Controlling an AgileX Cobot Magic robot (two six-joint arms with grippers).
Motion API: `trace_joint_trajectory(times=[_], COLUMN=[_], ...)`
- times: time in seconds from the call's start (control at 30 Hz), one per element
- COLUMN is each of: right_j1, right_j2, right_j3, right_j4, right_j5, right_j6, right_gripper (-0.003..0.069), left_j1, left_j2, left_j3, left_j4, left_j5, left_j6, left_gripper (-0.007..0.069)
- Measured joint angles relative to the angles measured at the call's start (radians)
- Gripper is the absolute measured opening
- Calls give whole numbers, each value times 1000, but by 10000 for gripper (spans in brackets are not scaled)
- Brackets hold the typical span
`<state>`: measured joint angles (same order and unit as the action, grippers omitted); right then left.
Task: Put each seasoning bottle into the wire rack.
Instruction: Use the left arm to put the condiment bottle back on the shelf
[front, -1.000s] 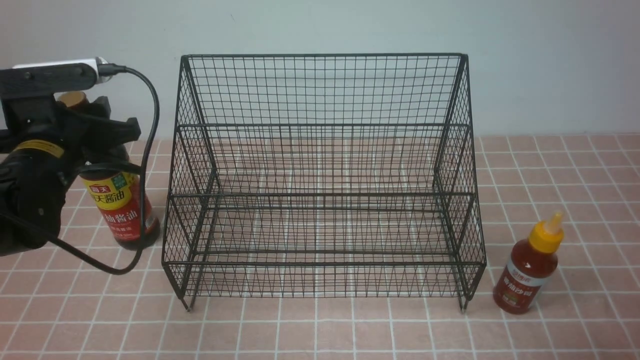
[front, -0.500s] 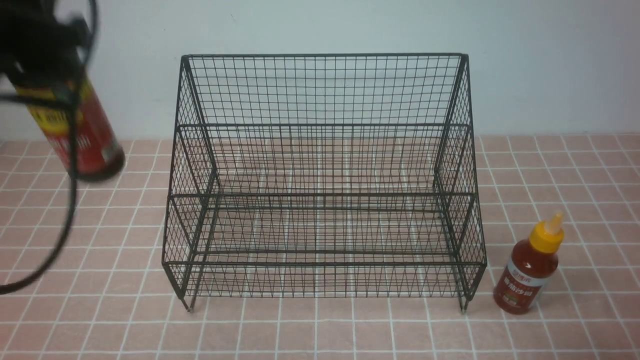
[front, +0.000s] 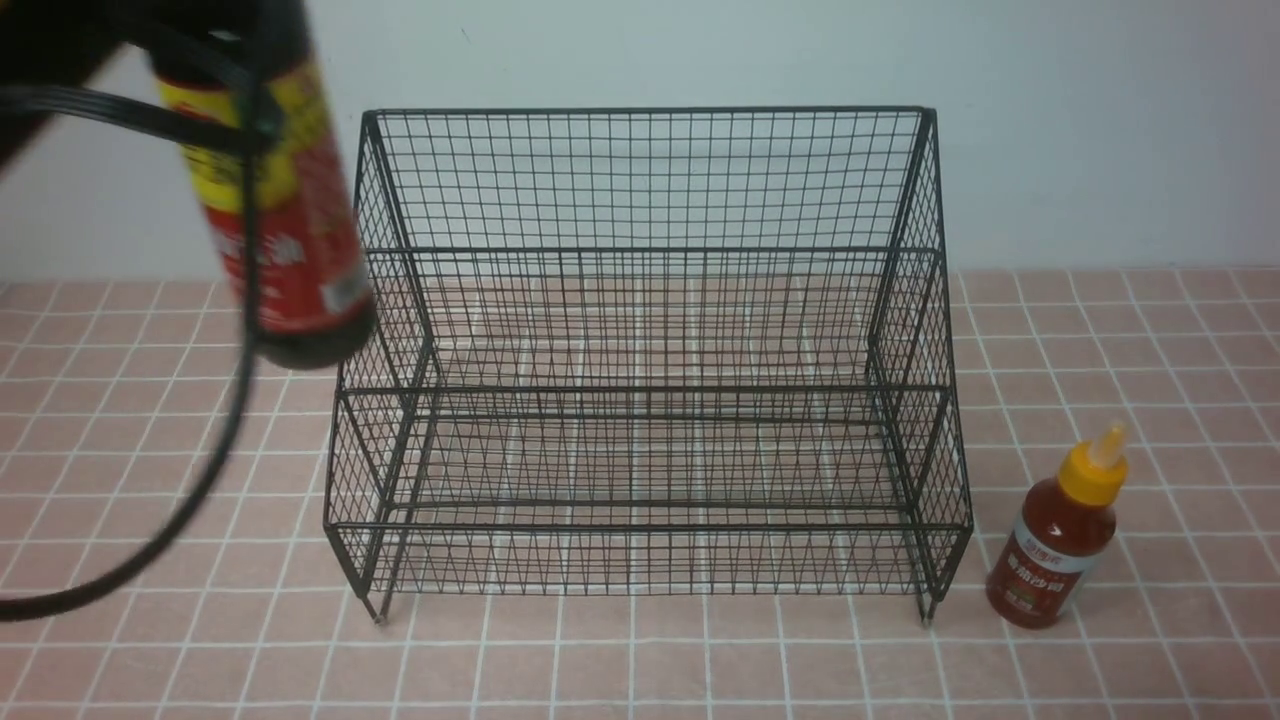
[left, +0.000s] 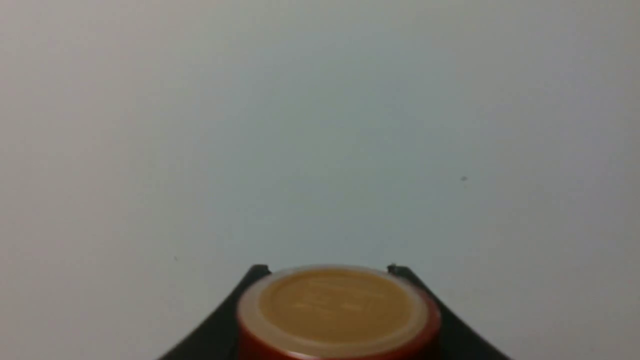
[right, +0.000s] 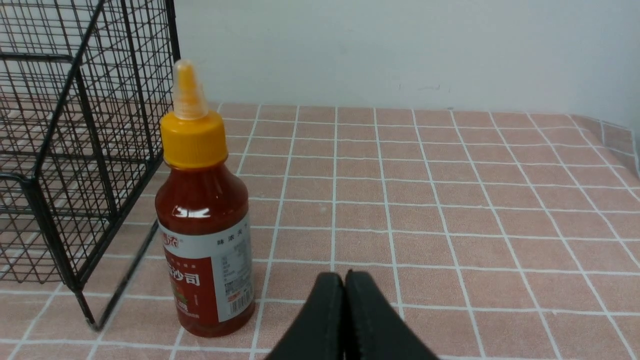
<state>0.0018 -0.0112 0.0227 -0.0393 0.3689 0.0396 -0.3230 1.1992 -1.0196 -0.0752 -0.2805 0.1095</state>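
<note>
Relative to wire rack (front: 640, 388): left end effector (left: 330, 305), part-open, grips soy-sauce bottle (front: 285, 210) at left, cable (front: 240, 400) crossing before it; right end effector (right: 345, 280), fully closed, empty; squeeze bottle (front: 1055, 545) just right.

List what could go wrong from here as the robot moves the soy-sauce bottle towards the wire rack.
The raised soy-sauce bottle hangs tilted, so its base might catch the rack's wire side.

The left gripper grips it near its cap, so it could swing or slip if knocked.
</note>
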Motion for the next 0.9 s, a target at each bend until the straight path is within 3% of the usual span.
trace_joint_trajectory(times=[0.33,0.9], right_j1=[0,0], right_j2=[0,0], right_j3=[0,0], right_j4=[0,0], right_j5=[0,0], right_j6=[0,0], right_gripper=[-15,-15], left_j1=[-25,-25], left_j2=[147,187], left_j3=[0,-23], left_j4=[-52,-91], left_j5=[-42,-42], left_j6=[-3,-1], left_gripper=[256,256])
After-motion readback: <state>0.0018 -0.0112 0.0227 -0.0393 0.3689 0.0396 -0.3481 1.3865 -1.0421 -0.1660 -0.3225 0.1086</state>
